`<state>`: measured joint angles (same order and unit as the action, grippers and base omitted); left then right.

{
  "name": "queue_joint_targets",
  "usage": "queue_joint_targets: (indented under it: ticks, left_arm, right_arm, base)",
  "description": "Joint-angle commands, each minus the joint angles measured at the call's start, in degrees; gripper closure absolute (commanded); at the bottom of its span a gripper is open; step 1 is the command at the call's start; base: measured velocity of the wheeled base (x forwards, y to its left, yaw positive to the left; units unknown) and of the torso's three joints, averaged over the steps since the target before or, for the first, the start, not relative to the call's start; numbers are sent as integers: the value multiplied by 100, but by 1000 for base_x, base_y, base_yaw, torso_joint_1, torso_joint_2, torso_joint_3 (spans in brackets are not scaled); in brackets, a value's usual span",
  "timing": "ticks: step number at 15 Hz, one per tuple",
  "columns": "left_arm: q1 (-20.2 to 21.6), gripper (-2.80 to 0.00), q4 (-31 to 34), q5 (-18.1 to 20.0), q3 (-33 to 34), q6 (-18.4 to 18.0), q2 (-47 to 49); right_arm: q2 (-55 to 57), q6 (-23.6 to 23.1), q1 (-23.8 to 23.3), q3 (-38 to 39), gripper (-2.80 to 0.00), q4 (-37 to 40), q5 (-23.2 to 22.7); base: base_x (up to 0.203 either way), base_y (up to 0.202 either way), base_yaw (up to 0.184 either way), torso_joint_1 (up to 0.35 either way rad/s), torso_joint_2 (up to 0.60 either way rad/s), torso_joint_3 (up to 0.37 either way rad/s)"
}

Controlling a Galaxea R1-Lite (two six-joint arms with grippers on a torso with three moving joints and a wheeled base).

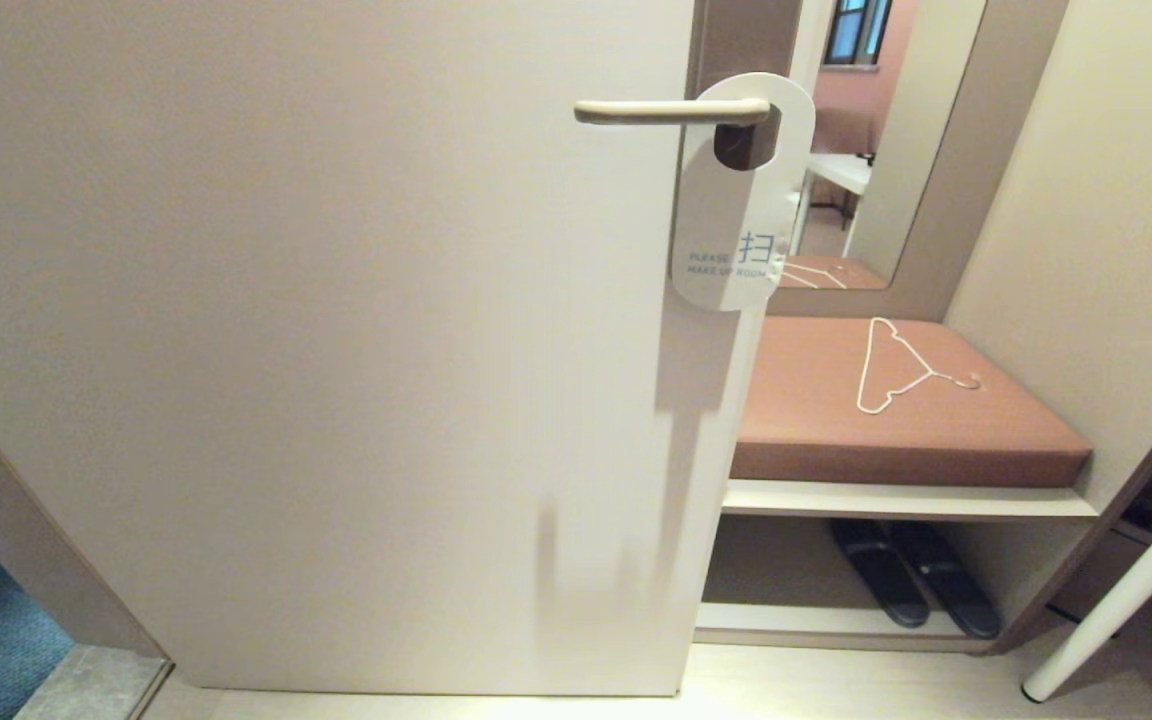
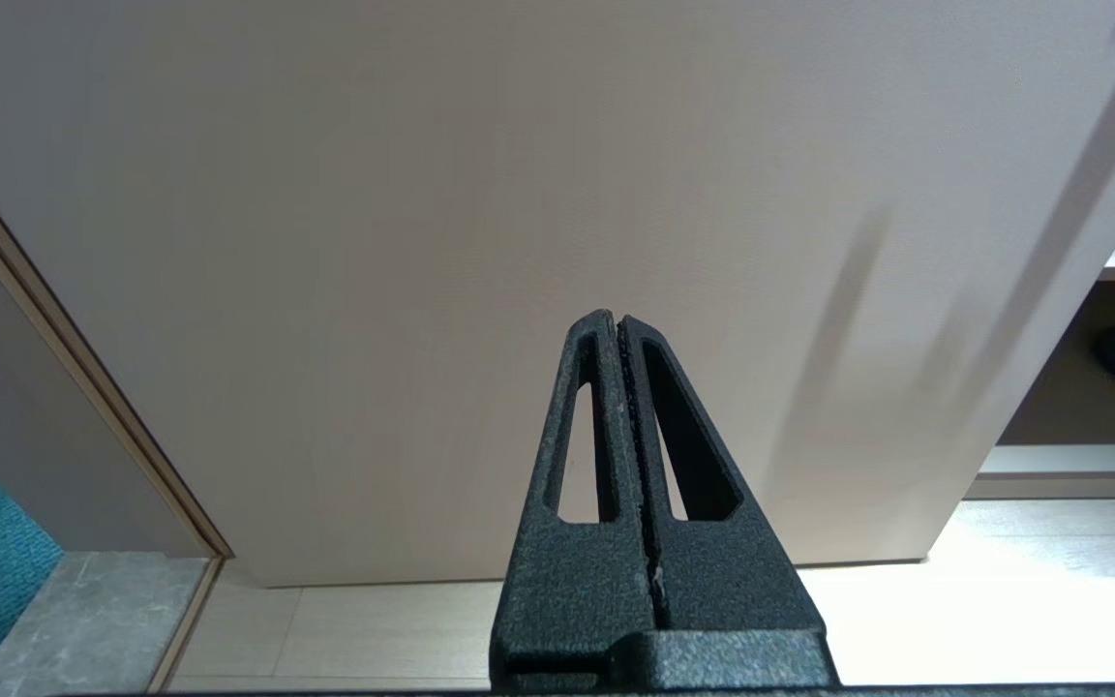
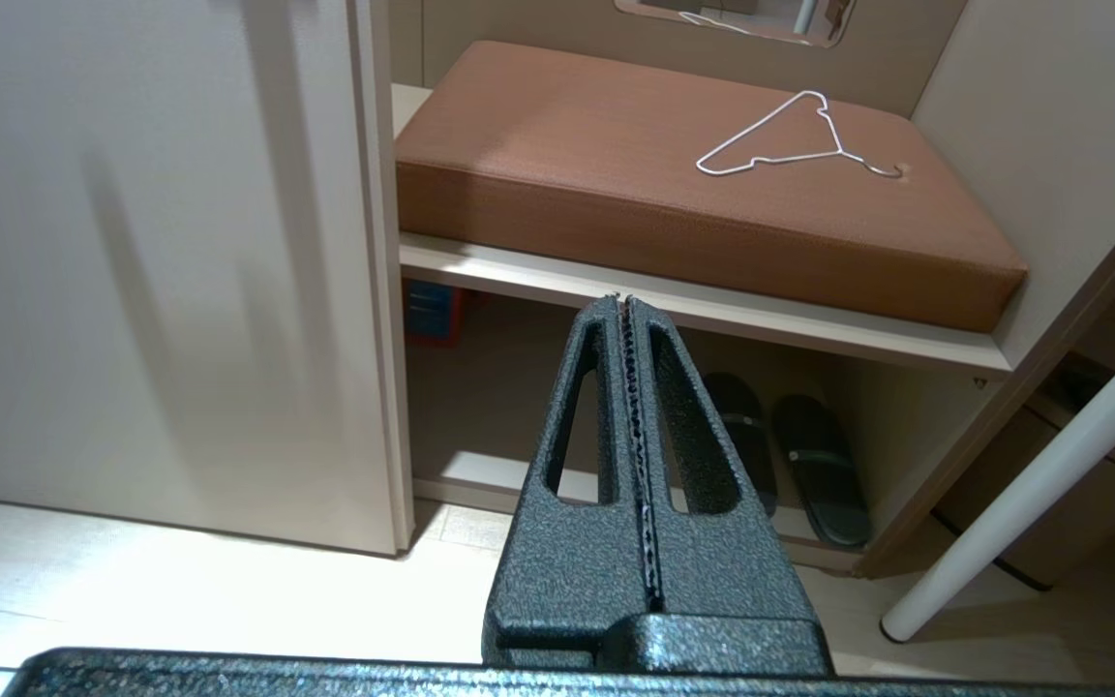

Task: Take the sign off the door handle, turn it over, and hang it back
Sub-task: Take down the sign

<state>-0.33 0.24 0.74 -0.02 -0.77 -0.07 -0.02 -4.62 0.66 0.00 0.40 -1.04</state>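
White side out, the sign (image 1: 736,215) hangs from the door handle (image 1: 671,111), the lever passing through its oval hole near the handle's base at the door's edge. We read "PLEASE MAKE UP ROOM" on the face turned toward us, with a blue character above the words. The card hangs flat against the beige door (image 1: 316,340) and laps a little past the door's edge. The handle itself is a slim, level lever of matte champagne metal, pointing away from that edge.

Neither arm shows in our head view. Our left gripper (image 2: 616,319) sits low in front of the door's lower part, well below the sign, its black fingers (image 2: 582,407) pressed together and holding nothing. Our right gripper (image 3: 623,302) hangs low too, facing the alcove beside the door, its fingers likewise together and empty.

In that alcove a brown cushion (image 1: 896,400) lies on a shelf, and a thin white wire hanger (image 1: 901,365) rests flat on top of it. A pair of dark slippers (image 1: 916,585) sits side by side underneath. A mirror (image 1: 866,140) stands behind the cushion, and a white slanted leg (image 1: 1126,590) reaches the floor at the far right.
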Motion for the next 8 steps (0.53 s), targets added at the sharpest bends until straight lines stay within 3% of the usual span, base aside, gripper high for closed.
queue_joint_targets:
  ticks: [1, 8]
  left_arm:
    - [-2, 0, 2, 3, 2, -2, 7]
    - [-2, 0, 2, -4, 2, -2, 7]
  right_arm:
    - [2, 14, 4, 0, 0, -5, -2]
    - [2, -39, 4, 0, 0, -5, -11]
  base:
    - [0, 0, 0, 0, 0, 0]
    - [0, 0, 0, 0, 0, 0]
